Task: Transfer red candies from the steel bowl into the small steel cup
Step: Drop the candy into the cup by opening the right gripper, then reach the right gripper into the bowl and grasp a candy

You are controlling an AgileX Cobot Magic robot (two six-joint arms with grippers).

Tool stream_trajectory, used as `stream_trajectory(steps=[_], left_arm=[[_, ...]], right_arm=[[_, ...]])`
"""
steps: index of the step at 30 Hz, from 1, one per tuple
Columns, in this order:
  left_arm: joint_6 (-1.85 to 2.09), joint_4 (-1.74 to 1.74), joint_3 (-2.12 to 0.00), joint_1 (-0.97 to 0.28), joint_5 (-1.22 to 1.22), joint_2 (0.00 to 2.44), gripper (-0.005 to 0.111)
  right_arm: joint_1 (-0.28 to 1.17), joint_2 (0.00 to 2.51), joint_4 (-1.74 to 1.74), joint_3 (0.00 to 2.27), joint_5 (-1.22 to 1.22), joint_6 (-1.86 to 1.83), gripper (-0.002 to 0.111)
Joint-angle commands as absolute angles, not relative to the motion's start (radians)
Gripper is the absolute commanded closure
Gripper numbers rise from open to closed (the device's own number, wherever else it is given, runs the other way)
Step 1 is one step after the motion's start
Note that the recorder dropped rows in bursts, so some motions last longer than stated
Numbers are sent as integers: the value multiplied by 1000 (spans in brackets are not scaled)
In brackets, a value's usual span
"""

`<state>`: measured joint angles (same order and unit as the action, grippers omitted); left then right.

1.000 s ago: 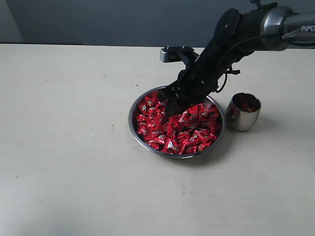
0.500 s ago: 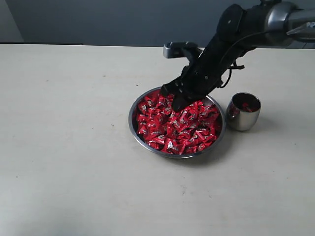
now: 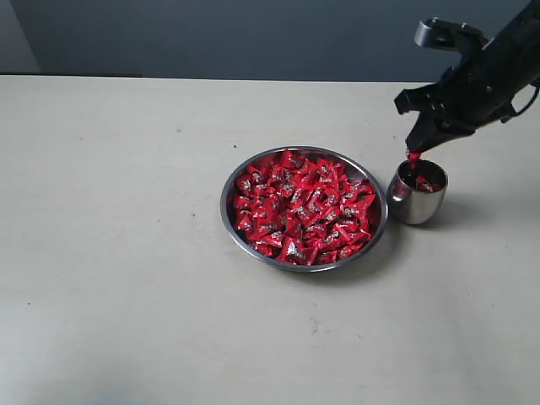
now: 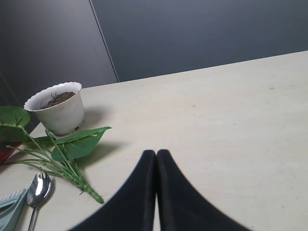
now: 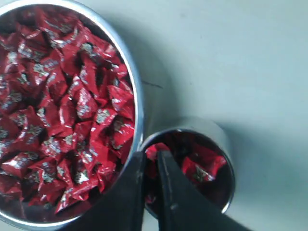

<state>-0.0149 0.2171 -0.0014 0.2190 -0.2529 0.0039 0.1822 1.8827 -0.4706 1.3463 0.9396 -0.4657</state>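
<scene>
The wide steel bowl (image 3: 233, 222) (image 5: 136, 91) sits mid-table, heaped with red candies (image 3: 304, 207) (image 5: 62, 110). To its right stands the small steel cup (image 3: 415, 205) (image 5: 222, 139) with a few red candies inside (image 5: 204, 168). My right gripper (image 3: 413, 153) (image 5: 151, 155) hangs just above the cup's rim on the bowl side, shut on one red candy (image 3: 413, 155) (image 5: 152, 150) that pokes out at the fingertips. My left gripper (image 4: 156, 155) is shut and empty over bare table, away from the bowl.
In the left wrist view a white pot of soil (image 4: 57, 108), a leafy green sprig (image 4: 67, 149) and a steel spoon (image 4: 37, 190) lie near the table's edge. A dark wall backs the table.
The right gripper closed on a candy in the bowl, lifted out and swung right to hang over the cup. The bowl now shows unobstructed.
</scene>
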Motion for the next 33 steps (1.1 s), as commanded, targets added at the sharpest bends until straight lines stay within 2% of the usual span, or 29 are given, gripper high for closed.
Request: stream_trajectory(steps=[1, 7, 12, 13, 24, 33], left_arm=[[-19, 222, 0, 216, -240, 0, 106], [-19, 222, 0, 216, -240, 0, 106], [-19, 222, 0, 216, -240, 0, 106], [-19, 222, 0, 216, -240, 0, 106], [-19, 222, 0, 216, -240, 0, 106], [-19, 222, 0, 216, -240, 0, 106]], right_arm=[[164, 1875, -481, 1275, 878, -465, 108], [164, 1879, -486, 1270, 857, -465, 103], [164, 1879, -496, 1270, 843, -477, 76], [164, 1879, -498, 1270, 843, -477, 74], [190, 1843, -634, 1274, 884, -538, 73], [398, 1849, -662, 1274, 880, -595, 73]])
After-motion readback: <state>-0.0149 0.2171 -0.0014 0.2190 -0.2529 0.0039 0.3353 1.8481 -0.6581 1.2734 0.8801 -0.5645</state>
